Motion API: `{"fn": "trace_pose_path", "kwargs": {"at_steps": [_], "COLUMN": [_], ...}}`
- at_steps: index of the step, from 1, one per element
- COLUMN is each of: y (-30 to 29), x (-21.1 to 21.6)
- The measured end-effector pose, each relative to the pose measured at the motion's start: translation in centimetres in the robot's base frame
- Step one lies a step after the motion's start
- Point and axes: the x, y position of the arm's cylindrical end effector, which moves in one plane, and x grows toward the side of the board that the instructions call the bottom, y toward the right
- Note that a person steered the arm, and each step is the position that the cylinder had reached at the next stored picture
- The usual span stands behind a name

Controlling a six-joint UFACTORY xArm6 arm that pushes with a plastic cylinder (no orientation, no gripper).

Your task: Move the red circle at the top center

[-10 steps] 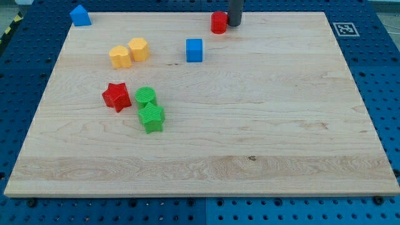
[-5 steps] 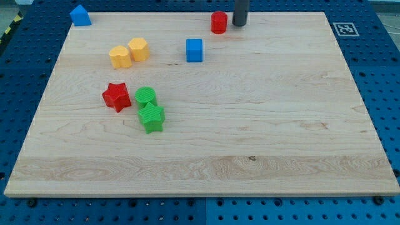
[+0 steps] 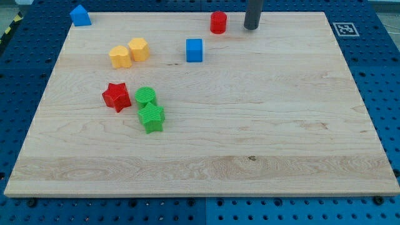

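The red circle (image 3: pixel 218 22) stands near the board's top edge, at the top centre. My tip (image 3: pixel 251 27) is to its right, a short gap apart and not touching it. The rod rises out of the view's top.
A blue cube (image 3: pixel 194 50) lies below-left of the red circle. Two yellow blocks (image 3: pixel 129 52) sit at upper left, a blue house-shaped block (image 3: pixel 80 15) at the top left corner. A red star (image 3: pixel 116 96), a green circle (image 3: pixel 146 96) and a green star (image 3: pixel 151 117) cluster at left centre. The blue surface beside the wooden board (image 3: pixel 281 125) carries a marker (image 3: pixel 344 29) at top right.
My tip has slid to the right, away from the red circle it was next to. The red circle has stayed put.
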Motion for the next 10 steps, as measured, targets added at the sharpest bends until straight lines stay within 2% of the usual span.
{"fn": "trace_pose_path", "kwargs": {"at_steps": [3,7,10], "y": [-3.6,-4.2,-9.1], "x": [0.4,3.1,2.6]}}
